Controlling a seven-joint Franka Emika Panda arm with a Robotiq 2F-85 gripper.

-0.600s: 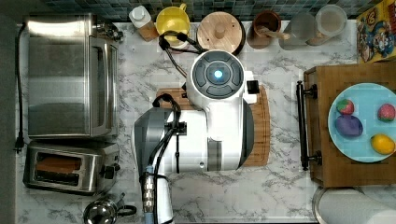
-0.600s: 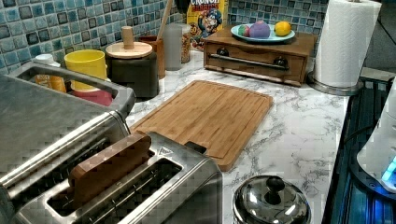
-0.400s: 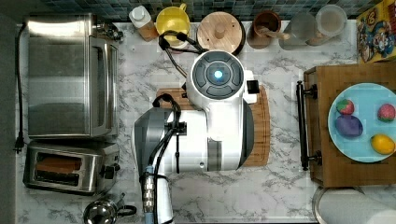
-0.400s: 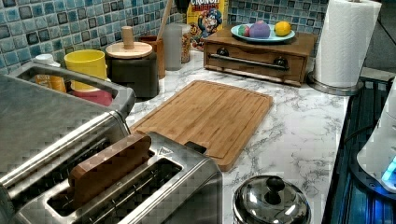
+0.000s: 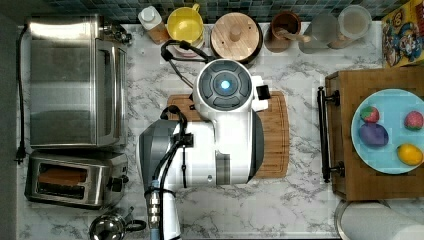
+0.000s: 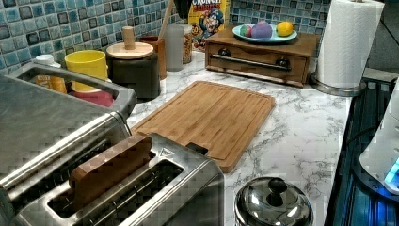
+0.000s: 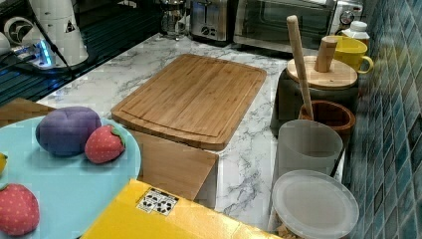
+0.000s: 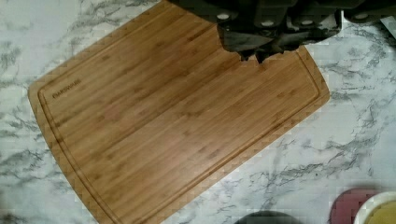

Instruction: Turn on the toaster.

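The toaster (image 5: 95, 196) is a small brushed-steel box at the top view's lower left, just below the big toaster oven (image 5: 75, 80). A brown wooden slice (image 6: 110, 169) stands in one of its two slots. Its black knob and lever (image 5: 118, 184) face the middle of the counter. The toaster (image 7: 209, 19) also stands at the far end of the counter in the right view. My arm (image 5: 225, 125) hangs over the bamboo cutting board (image 5: 275, 135), well to the right of the toaster. In the wrist view my gripper (image 8: 253, 55) is shut on nothing, above the board (image 8: 177, 121).
A steel lidded pot (image 5: 107, 229) sits just below the toaster. Along the back wall stand a yellow mug (image 5: 185, 24), a wooden-lidded jar (image 5: 236, 35) and other jars. A wooden drawer box (image 5: 345, 145) with a plate of toy fruit and a paper towel roll (image 6: 348, 42) are at the top view's right.
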